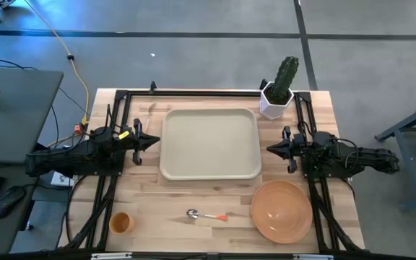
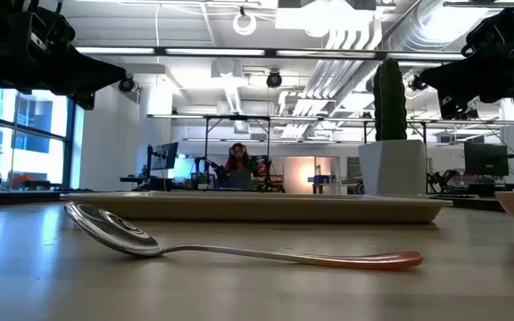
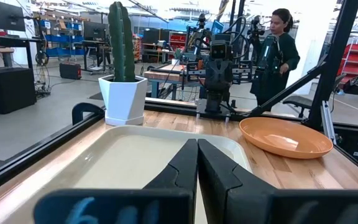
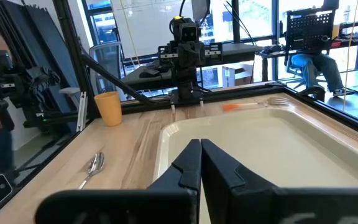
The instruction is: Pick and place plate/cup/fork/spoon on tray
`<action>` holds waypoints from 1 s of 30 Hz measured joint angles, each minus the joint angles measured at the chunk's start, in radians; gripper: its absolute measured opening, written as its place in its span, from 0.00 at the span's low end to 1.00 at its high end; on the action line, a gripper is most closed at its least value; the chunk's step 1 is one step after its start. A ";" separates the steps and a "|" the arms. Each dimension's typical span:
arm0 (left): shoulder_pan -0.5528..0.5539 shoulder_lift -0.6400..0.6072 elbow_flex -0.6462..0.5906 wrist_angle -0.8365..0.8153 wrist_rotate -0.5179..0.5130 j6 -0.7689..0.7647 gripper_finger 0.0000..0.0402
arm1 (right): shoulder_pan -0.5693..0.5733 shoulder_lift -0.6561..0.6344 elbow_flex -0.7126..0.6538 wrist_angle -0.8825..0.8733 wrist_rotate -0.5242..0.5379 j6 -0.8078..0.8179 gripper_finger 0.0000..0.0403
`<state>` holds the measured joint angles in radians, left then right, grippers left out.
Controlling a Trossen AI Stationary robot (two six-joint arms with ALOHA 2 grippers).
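The cream tray (image 1: 209, 143) lies flat in the middle of the table. Both grippers hang level above the table with nothing in them: my left gripper (image 1: 156, 141) is shut at the tray's left edge, and my right gripper (image 1: 269, 149) is shut at its right edge. The orange plate (image 1: 282, 209) rests on the table near the front right. At the front left the orange cup (image 1: 120, 222) stands upright. The spoon (image 1: 206, 215) lies on the table in front of the tray. The fork (image 4: 260, 104) lies on the table by the tray's far left corner.
A white pot with a green cactus (image 1: 276, 97) stands at the tray's far right corner. Black frame rails (image 1: 208, 92) run along the table's far, left and right sides. People show in the room beyond the table.
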<state>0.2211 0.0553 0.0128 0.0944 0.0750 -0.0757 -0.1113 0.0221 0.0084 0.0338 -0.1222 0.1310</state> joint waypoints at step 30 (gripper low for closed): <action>0.001 0.010 0.000 0.160 -0.266 -0.399 0.01 | -0.009 0.002 0.000 -0.006 0.198 -0.424 0.00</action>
<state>0.2222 0.0656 0.0124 0.2545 -0.1910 -0.4750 -0.1200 0.0242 0.0086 0.0277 0.0756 -0.2927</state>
